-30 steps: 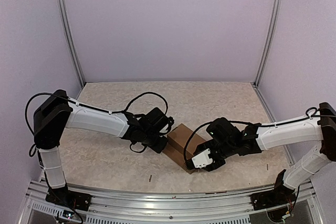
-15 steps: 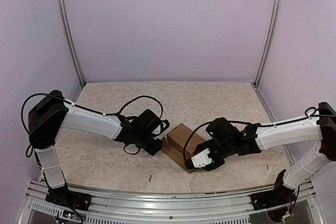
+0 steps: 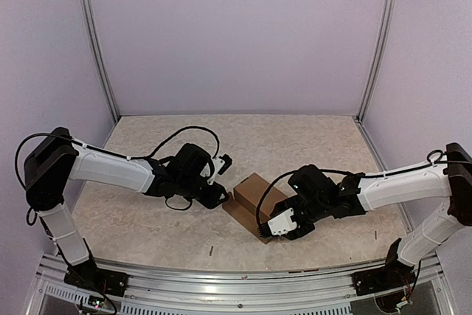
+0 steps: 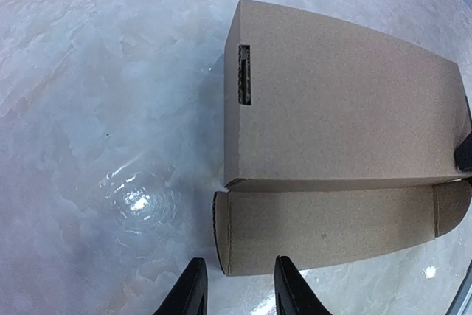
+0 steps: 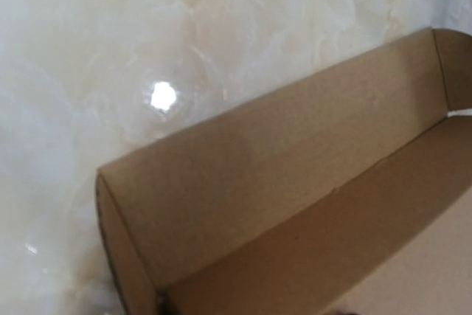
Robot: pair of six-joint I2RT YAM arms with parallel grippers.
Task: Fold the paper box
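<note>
The paper box (image 3: 253, 191) is plain brown cardboard and lies on the table between the two arms. In the left wrist view its lid is down on the paper box (image 4: 339, 101), and a long front flap (image 4: 324, 230) with rounded ends lies out flat before it. My left gripper (image 4: 240, 294) stands open just short of that flap, with nothing between the fingers; from above the left gripper (image 3: 219, 195) sits left of the box. My right gripper (image 3: 274, 219) is against the box's near right end. Cardboard (image 5: 295, 182) fills the lower right of the right wrist view, and the jaws are out of view.
The table (image 3: 147, 219) has a pale marbled, glossy top. Purple walls and aluminium posts (image 3: 99, 42) close in the back and sides, and a metal rail (image 3: 221, 278) runs along the near edge. A small dark speck (image 3: 210, 250) lies near the front.
My left gripper has opened and risen a little and turned, still by the box's left end. The right arm and the box have stayed put.
</note>
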